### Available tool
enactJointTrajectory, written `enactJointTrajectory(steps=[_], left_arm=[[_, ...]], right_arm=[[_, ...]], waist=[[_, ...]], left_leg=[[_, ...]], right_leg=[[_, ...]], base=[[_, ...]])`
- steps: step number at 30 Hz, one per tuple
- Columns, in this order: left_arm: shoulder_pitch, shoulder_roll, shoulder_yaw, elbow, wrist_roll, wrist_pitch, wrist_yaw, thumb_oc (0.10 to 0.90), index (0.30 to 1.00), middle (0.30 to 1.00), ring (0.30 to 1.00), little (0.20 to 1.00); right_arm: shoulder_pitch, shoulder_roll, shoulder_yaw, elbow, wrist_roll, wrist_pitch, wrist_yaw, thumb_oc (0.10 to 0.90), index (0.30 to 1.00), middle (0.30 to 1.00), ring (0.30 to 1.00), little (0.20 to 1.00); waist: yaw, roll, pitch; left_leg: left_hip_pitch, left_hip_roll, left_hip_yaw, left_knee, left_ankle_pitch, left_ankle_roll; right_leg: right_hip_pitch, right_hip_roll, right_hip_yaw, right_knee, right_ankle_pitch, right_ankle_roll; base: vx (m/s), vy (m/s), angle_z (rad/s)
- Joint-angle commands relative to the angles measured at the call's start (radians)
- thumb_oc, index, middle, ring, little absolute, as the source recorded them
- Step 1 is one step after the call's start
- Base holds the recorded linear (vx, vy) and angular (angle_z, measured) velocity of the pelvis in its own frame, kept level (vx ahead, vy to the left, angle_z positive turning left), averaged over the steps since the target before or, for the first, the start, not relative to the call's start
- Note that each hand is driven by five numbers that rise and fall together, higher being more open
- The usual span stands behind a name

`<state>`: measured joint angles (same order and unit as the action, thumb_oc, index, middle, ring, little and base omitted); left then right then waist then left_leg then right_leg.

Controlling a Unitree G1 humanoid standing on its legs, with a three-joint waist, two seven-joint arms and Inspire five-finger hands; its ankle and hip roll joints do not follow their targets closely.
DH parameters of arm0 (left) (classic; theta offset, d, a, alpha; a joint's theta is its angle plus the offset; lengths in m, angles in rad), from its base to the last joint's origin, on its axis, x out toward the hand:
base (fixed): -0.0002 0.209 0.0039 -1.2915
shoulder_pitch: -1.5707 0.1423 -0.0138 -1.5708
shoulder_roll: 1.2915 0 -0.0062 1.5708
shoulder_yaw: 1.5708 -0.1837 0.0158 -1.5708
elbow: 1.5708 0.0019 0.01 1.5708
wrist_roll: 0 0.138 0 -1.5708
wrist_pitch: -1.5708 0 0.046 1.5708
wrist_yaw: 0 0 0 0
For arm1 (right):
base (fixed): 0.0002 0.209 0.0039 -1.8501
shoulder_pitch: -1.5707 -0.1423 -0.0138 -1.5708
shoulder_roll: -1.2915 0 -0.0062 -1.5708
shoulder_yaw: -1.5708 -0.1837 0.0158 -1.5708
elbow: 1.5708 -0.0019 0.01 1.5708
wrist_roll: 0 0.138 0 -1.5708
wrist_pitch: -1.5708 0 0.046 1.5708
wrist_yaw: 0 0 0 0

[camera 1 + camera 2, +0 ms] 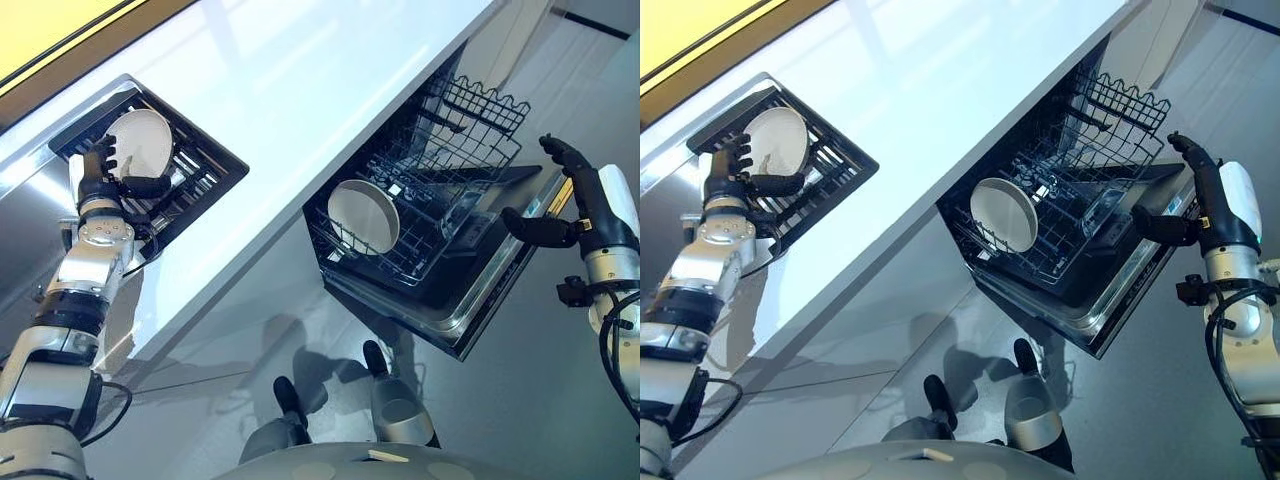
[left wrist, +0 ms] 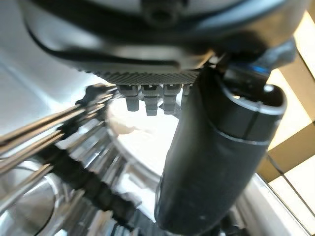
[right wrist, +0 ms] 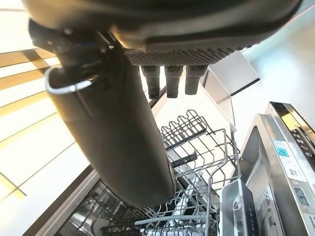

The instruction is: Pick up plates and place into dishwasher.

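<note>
Right hand [image 1: 580,205] hangs with fingers spread beside the dishwasher [image 1: 470,300]; left hand [image 1: 110,175] is spread open at a round white plate [image 1: 143,140] in the sink rack [image 1: 205,170].

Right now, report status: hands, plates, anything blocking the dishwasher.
Left hand open at white plate in the sink rack. Right hand open, empty, beside dishwasher door. One plate already racked. Nothing blocking.
</note>
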<state>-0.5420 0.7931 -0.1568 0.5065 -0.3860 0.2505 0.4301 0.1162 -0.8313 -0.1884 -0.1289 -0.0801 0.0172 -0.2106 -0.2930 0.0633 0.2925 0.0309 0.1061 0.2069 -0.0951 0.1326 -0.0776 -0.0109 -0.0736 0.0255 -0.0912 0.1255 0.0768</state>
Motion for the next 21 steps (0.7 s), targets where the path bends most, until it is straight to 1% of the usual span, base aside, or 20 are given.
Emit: enactJointTrajectory(steps=[1,4,6,15,21], left_arm=[[-0.056,0.066,0.068,-0.055,0.099,-0.093,0.079,0.8,0.9,0.9,0.9,0.9],[-0.036,0.038,0.059,-0.049,0.128,-0.096,0.08,0.8,0.9,0.9,0.9,0.9],[-0.03,0.027,0.051,-0.046,0.158,-0.098,0.081,0.8,0.9,0.9,0.9,0.9],[-0.061,0.059,0.031,-0.012,0.214,-0.104,0.075,0.8,0.9,0.9,0.9,0.9],[-0.082,0.048,0.015,0.035,0.225,-0.117,0.09,0.8,0.9,0.9,0.9,0.9]], right_arm=[[-0.028,-0.028,-0.029,-0.109,-0.025,-0.057,-0.07,0.8,0.9,0.9,0.9,0.9],[-0.026,-0.018,-0.02,-0.105,-0.033,-0.062,-0.075,0.8,0.9,0.9,0.9,0.9],[-0.031,-0.02,-0.015,-0.104,-0.031,-0.054,-0.073,0.8,0.9,0.9,0.9,0.9],[-0.031,-0.027,-0.01,-0.103,-0.033,-0.05,-0.069,0.8,0.9,0.9,0.9,0.9],[-0.035,-0.037,-0.009,-0.092,-0.032,-0.054,-0.07,0.8,0.9,0.9,0.9,0.9]], waist=[[-0.004,-0.029,-0.117],[-0.004,-0.033,-0.114],[-0.004,-0.038,-0.112],[-0.01,-0.041,-0.105],[-0.019,-0.044,-0.097]], left_leg=[[0.065,0.0,0.025,0.008,-0.076,-0.006],[0.067,0.002,0.027,0.008,-0.076,-0.004],[0.068,0.002,0.026,0.008,-0.075,-0.004],[0.065,0.005,0.034,0.008,-0.071,-0.006],[0.061,0.007,0.038,0.008,-0.07,-0.005]], right_leg=[[0.043,0.023,-0.02,0.031,-0.068,0.03],[0.043,0.024,-0.021,0.033,-0.069,0.029],[0.044,0.025,-0.019,0.031,-0.067,0.029],[0.043,0.025,-0.021,0.027,-0.061,0.031],[0.034,0.027,-0.015,0.031,-0.062,0.03]], base=[[0.0,0.0,0.0],[0.0,0.0,0.0],[0.0,0.0,0.0],[0.0,0.0,0.0],[0.0,0.0,0.0]])
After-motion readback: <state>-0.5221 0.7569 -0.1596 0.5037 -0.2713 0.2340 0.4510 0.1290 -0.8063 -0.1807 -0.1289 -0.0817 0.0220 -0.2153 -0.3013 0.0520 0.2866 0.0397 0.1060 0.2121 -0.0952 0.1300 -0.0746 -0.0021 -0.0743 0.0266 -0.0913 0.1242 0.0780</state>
